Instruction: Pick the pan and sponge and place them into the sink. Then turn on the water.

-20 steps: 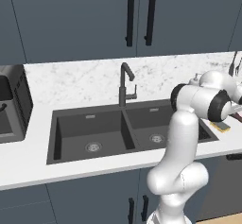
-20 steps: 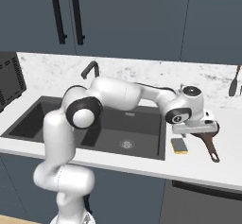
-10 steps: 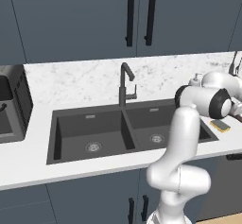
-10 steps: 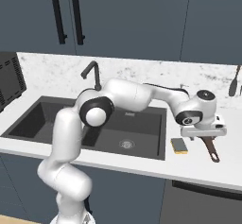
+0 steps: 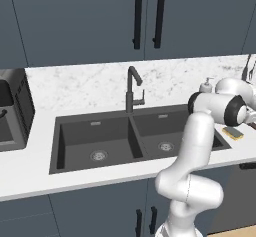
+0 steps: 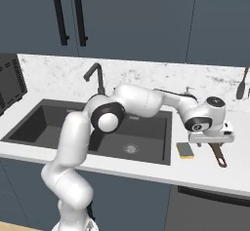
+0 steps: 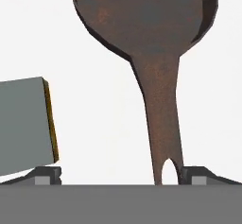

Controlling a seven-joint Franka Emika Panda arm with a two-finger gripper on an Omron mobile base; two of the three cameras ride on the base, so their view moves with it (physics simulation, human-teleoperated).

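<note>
The dark brown pan [image 7: 146,15] lies on the white counter, its long handle [image 7: 160,119] running down toward my gripper [image 7: 120,176]. The jaws are open, with the handle's end close to the right fingertip [image 7: 194,173]. The sponge [image 7: 26,124], yellow-edged with a grey face, lies to the left of the handle. From the right base view my gripper [image 6: 211,141] hangs low over the pan and hides the bowl, leaving the handle [image 6: 218,156] showing, with the sponge [image 6: 185,150] beside it. The dark double sink [image 6: 58,123] is to the left, with no water running from the faucet [image 6: 95,76].
A white soap dispenser [image 5: 205,86] stands behind the sink's right basin. A dark appliance [image 5: 17,108] sits on the counter at the far left. A utensil [image 6: 242,86] hangs on the wall at the right. The counter's front edge runs close in front of the pan handle.
The arm has swung to the right and the hand has come down over the pan handle. Jaws stay open; pan and sponge have not moved.
</note>
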